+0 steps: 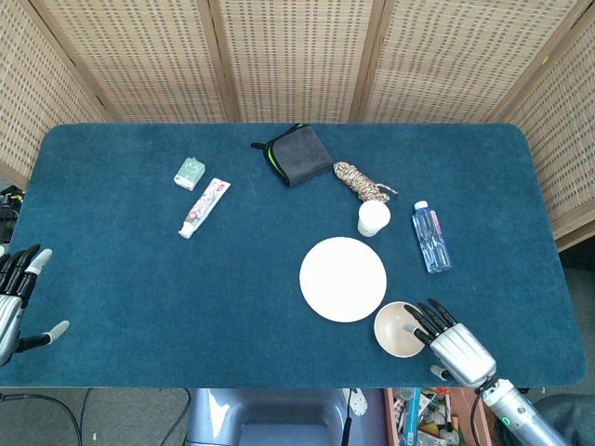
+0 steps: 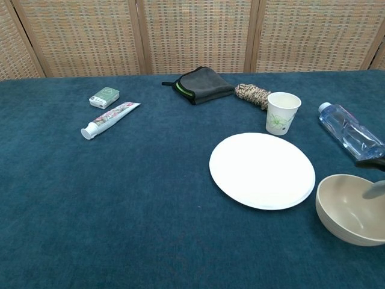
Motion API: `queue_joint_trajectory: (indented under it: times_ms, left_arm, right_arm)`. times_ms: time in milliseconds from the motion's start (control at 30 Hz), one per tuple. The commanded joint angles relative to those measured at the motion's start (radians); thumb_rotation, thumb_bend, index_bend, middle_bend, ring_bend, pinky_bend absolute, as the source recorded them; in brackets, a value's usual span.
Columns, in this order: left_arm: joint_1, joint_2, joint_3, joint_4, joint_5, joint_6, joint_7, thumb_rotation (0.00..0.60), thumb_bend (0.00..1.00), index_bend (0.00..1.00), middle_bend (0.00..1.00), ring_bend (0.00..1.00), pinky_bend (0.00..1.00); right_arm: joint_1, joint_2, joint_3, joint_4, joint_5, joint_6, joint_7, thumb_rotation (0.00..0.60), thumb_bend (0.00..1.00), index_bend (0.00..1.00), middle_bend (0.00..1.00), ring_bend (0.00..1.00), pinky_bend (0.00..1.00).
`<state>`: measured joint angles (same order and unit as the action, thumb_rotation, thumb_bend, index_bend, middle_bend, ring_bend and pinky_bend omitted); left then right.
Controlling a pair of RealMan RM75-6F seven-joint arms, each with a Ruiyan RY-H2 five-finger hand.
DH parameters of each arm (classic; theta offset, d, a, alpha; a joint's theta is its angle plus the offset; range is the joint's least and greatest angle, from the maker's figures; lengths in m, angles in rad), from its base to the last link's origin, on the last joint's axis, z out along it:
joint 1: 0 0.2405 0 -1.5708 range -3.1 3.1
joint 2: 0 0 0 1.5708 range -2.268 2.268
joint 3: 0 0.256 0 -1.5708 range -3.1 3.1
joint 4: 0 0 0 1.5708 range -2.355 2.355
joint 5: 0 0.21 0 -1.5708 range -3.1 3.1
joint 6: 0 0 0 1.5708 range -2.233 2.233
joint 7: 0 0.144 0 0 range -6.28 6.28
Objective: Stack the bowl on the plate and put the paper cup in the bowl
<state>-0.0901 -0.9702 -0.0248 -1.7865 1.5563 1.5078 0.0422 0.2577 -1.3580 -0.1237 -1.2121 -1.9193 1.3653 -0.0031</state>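
The right hand (image 1: 453,346) reaches in from the table's front edge with its fingers spread apart and extended over the right rim of the bowl (image 1: 399,330); it holds nothing, and whether the fingertips (image 2: 374,190) touch the bowl's inside cannot be told. In the chest view only those fingertips show, at the right border over the bowl (image 2: 349,208). The left hand (image 1: 14,302) hangs off the table's front left corner, fingers splayed, thumb out, empty.

The beige bowl stands upright near the front edge, right of centre, just beside the white plate (image 1: 342,279) and apart from it. The plate lies flat and bare on the blue table (image 1: 139,279). The paper cup (image 1: 374,218), white with a green print, stands upright just behind the plate, toward the back.

A clear water bottle (image 1: 431,237) lies on its side to the right of the cup. A coil of braided rope (image 1: 360,181) lies behind the cup, and a folded dark grey cloth (image 1: 296,154) with a green edge sits near the back edge, beside the rope. On the left half, a toothpaste tube (image 1: 204,207) lies slanted, with a small green box (image 1: 190,173) just behind it.
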Motion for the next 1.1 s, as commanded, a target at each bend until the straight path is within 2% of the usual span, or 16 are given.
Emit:
queue_joint_trajectory:
  times_ms: [33,167,300,433,567,700,1100]
  left_arm:
    - [-0.001,0.001,-0.001,0.001,-0.002,-0.002,-0.001,0.600,0.00,0.00,0.00,0.00,0.00]
    - [-0.003,0.000,-0.002,0.001,-0.005,-0.006,0.001,0.600,0.00,0.00,0.00,0.00,0.00]
    - [-0.005,-0.002,-0.003,0.000,-0.008,-0.011,0.006,0.600,0.00,0.00,0.00,0.00,0.00]
    - [-0.007,-0.004,-0.003,-0.001,-0.010,-0.014,0.011,0.600,0.00,0.00,0.00,0.00,0.00]
    - [-0.007,-0.005,-0.003,-0.002,-0.011,-0.016,0.014,0.600,0.00,0.00,0.00,0.00,0.00]
    - [-0.008,-0.007,-0.002,-0.001,-0.009,-0.018,0.019,0.600,0.00,0.00,0.00,0.00,0.00]
    - [-0.027,-0.010,-0.013,-0.003,-0.039,-0.053,0.025,0.600,0.00,0.00,0.00,0.00,0.00]
  right_arm:
    - [0.014,-0.014,0.002,-0.004,0.011,-0.022,-0.018,0.600,0.20,0.28,0.00,0.00,0.00]
    - [0.027,-0.034,0.006,0.000,0.022,-0.044,-0.023,0.600,0.32,0.34,0.00,0.00,0.00]
    - [0.040,-0.052,0.010,0.007,0.035,-0.063,-0.021,0.600,0.44,0.49,0.00,0.00,0.00]
    - [0.047,-0.071,0.012,0.020,0.030,-0.046,-0.015,0.600,0.51,0.58,0.00,0.00,0.00]
    - [0.057,-0.075,0.012,0.021,0.016,-0.006,0.014,0.600,0.52,0.60,0.00,0.00,0.00]
    - [0.090,-0.043,0.051,-0.048,0.011,0.030,0.010,0.600,0.52,0.60,0.00,0.00,0.00]
    - [0.209,0.025,0.170,-0.221,0.113,-0.097,-0.056,0.600,0.52,0.60,0.00,0.00,0.00]
